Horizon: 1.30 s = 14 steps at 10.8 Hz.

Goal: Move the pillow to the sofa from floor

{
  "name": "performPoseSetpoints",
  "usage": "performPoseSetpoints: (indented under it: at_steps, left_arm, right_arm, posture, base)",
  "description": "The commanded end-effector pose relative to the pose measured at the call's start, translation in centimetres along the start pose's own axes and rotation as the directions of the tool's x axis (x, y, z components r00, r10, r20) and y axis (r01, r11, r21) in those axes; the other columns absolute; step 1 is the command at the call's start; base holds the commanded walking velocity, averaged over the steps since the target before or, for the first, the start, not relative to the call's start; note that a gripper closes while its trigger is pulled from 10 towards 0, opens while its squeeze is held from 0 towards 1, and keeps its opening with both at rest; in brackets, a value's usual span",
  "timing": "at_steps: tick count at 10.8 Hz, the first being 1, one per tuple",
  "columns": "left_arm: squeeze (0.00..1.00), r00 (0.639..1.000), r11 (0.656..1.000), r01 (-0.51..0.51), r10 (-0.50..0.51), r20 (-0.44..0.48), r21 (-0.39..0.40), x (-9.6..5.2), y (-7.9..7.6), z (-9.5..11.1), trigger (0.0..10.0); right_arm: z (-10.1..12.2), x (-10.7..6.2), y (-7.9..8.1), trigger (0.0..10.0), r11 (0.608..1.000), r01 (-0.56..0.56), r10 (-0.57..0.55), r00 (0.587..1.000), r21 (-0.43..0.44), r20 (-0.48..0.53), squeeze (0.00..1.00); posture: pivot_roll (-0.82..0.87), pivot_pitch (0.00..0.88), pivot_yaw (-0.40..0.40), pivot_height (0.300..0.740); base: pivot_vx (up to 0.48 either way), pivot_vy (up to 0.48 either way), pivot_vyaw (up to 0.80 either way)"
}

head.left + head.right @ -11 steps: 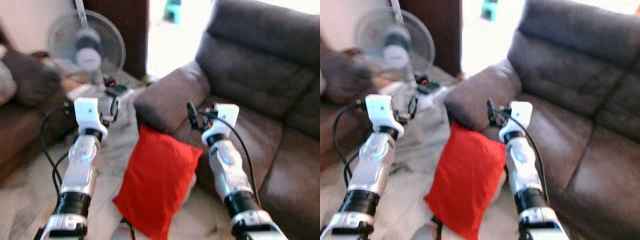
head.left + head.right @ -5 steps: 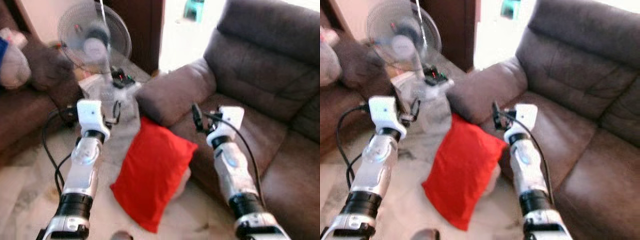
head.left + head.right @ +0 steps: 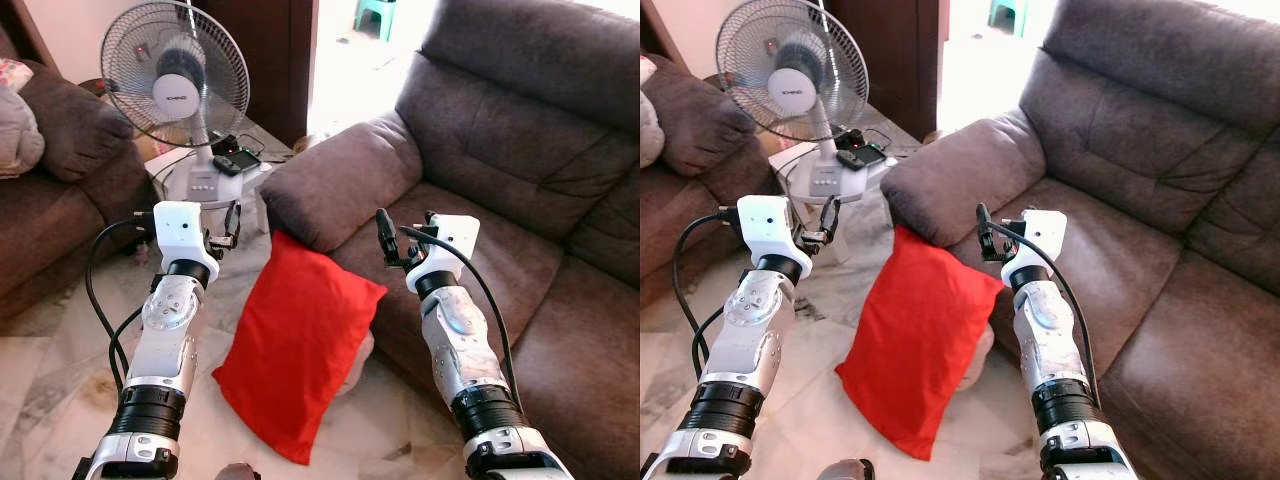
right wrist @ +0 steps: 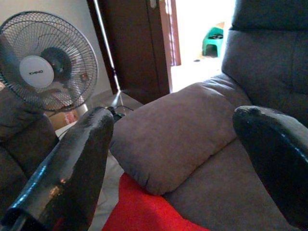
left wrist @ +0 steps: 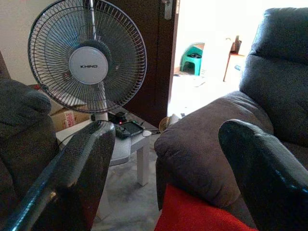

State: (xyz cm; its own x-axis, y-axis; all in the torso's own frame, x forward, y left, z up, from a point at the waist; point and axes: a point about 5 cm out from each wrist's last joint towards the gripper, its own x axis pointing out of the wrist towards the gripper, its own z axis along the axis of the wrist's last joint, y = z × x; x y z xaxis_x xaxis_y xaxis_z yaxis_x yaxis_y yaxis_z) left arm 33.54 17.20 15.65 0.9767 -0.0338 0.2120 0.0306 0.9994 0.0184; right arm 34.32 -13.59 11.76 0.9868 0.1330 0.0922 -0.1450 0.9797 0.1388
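Left eye view: the pillow [image 3: 295, 350], a flat red fabric rectangle with sharp corners, stands on edge on the pale marbled floor [image 3: 50, 370], its top corner leaning against the sofa [image 3: 520, 210]. The sofa is dark brown with a suede-like nap, a rounded padded armrest and creased back cushions. My left gripper [image 3: 232, 228] is raised to the left of the pillow's top and apart from it; my right gripper [image 3: 384, 238] is raised over the sofa seat, to the right of the pillow's top corner. Both arms are silver with white wrist housings and looping black cables.

Right eye view: a round wire-cage fan [image 3: 790, 75] stands on a small white desk [image 3: 820, 175] just beyond the armrest. A second brown sofa [image 3: 680, 170] sits at far left.

Left wrist view: my two glossy black fingers [image 5: 82, 168] stand wide apart, nothing between them; the armrest and the pillow's red edge lie beyond.

Right wrist view: fingers [image 4: 72, 168] likewise spread apart and empty, framing the plump armrest and the red corner below it.
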Motion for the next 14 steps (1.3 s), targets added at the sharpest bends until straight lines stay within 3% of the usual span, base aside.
performPoseSetpoints:
  at_steps: [1,3,5,8,14]
  left_arm:
    - [0.00,1.000,1.000,-0.004,0.004,-0.011,0.001,0.2,-0.1,0.0,10.0]
    - [0.00,1.000,1.000,-0.006,0.006,-0.012,0.013,0.2,-0.1,0.0,10.0]
    - [0.00,1.000,0.999,-0.011,0.012,-0.018,0.031,0.2,0.1,-0.1,10.0]
    - [0.00,1.000,1.000,-0.011,0.011,-0.015,0.024,0.2,0.0,-0.1,10.0]
    - [0.00,0.999,1.000,-0.022,0.023,-0.025,0.009,0.3,0.1,-0.2,10.0]
  right_arm:
    - [0.5,0.2,-0.3,10.0,1.000,0.007,-0.007,1.000,0.008,0.012,0.00]
    - [0.6,0.2,0.0,10.0,1.000,-0.012,0.013,1.000,-0.025,0.013,0.00]
    - [0.9,0.2,1.0,10.0,0.992,-0.080,0.084,0.996,-0.100,0.033,0.00]
    - [1.0,0.2,0.9,10.0,0.994,-0.081,0.084,0.995,-0.067,0.046,0.00]
    - [0.6,0.2,0.3,10.0,0.998,-0.040,0.041,0.999,-0.039,0.019,0.00]
  posture:
    - [0.10,0.075,-0.073,0.740]
    - [0.10,0.073,-0.075,0.740]
    - [0.10,0.069,-0.076,0.740]
    - [0.10,0.067,-0.077,0.740]
    - [0.09,0.072,-0.080,0.740]
  base:
    - [0.000,0.000,0.00]
    - [0.000,0.000,0.00]
    - [0.000,0.000,0.75]
    - [0.000,0.000,0.80]
    - [0.000,0.000,0.00]
